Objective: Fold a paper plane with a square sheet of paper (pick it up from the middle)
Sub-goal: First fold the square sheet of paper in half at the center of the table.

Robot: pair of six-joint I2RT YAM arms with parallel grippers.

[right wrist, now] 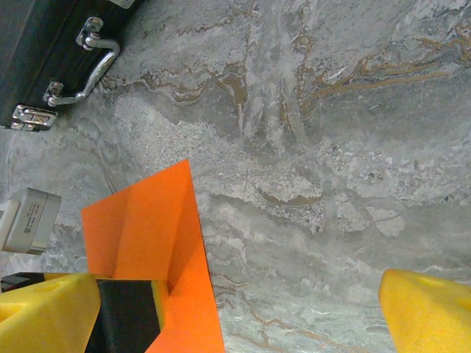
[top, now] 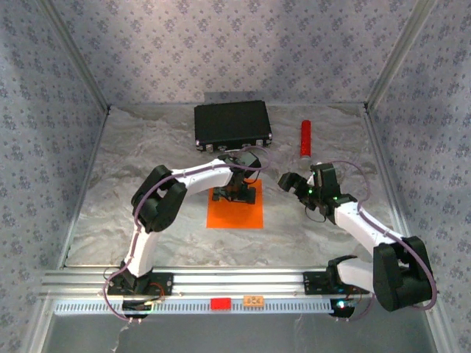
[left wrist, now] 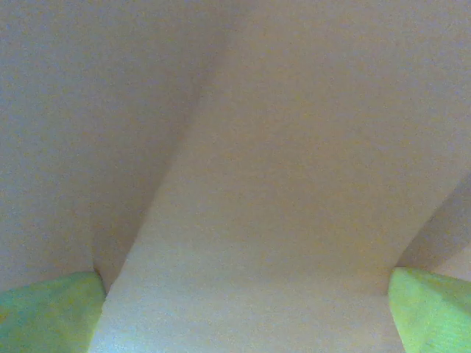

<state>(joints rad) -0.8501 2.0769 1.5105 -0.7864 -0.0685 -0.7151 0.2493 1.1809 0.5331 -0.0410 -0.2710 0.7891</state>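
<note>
The square sheet of paper [top: 235, 213] lies bright orange on the table's middle. My left gripper [top: 239, 193] presses down on its far part. In the left wrist view its green-yellow fingertips [left wrist: 45, 315] stand wide apart, open, with the washed-out paper [left wrist: 280, 184] rising in a ridge between them. My right gripper [top: 291, 182] hovers open just right of the sheet. In the right wrist view its yellow fingers [right wrist: 430, 312] straddle bare table beside the sheet's [right wrist: 147, 220] edge, where a crease stands up.
A black case [top: 232, 123] with a metal handle [right wrist: 92, 66] sits behind the sheet. A red cylinder [top: 305, 138] lies at the back right. Patterned walls and metal rails close the marbled table [top: 147, 220] in.
</note>
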